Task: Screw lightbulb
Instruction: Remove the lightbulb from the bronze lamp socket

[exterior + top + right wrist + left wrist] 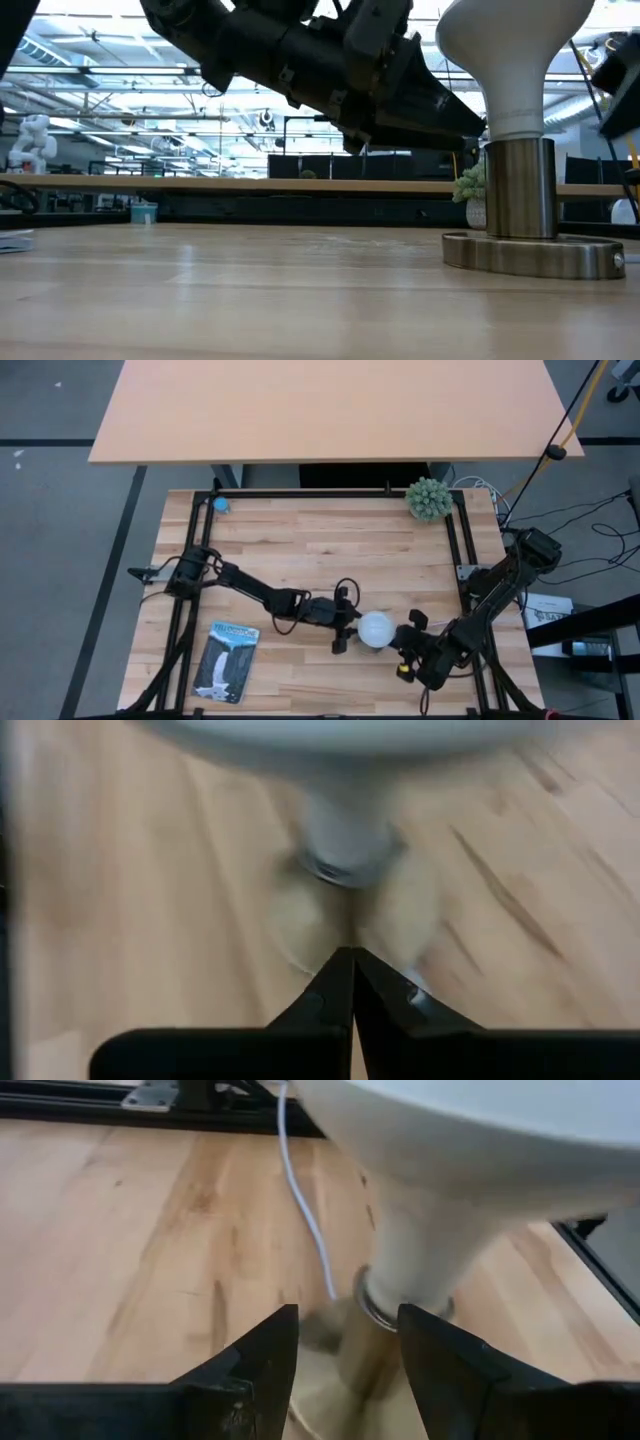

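Lightbulb: lower centre of the high view, seated upright in a metal socket; white globe on top, pale neck tapering down into the socket collar.
Socket base: flat round metal disc on the wood table, at right in the low view.
Left gripper: just left of the bulb in the high view; fingers apart, one either side of the socket in the left wrist view, not touching the bulb as far as can be seen.
Right gripper: just right of the bulb; fingers pressed together, tips pointing at the socket, holding nothing.
Cord: white, runs across the table away from the socket.
Packet: lower left of the high view, flat on the table.
Green plant: upper right corner of the table.
Blue object: upper left corner, small.
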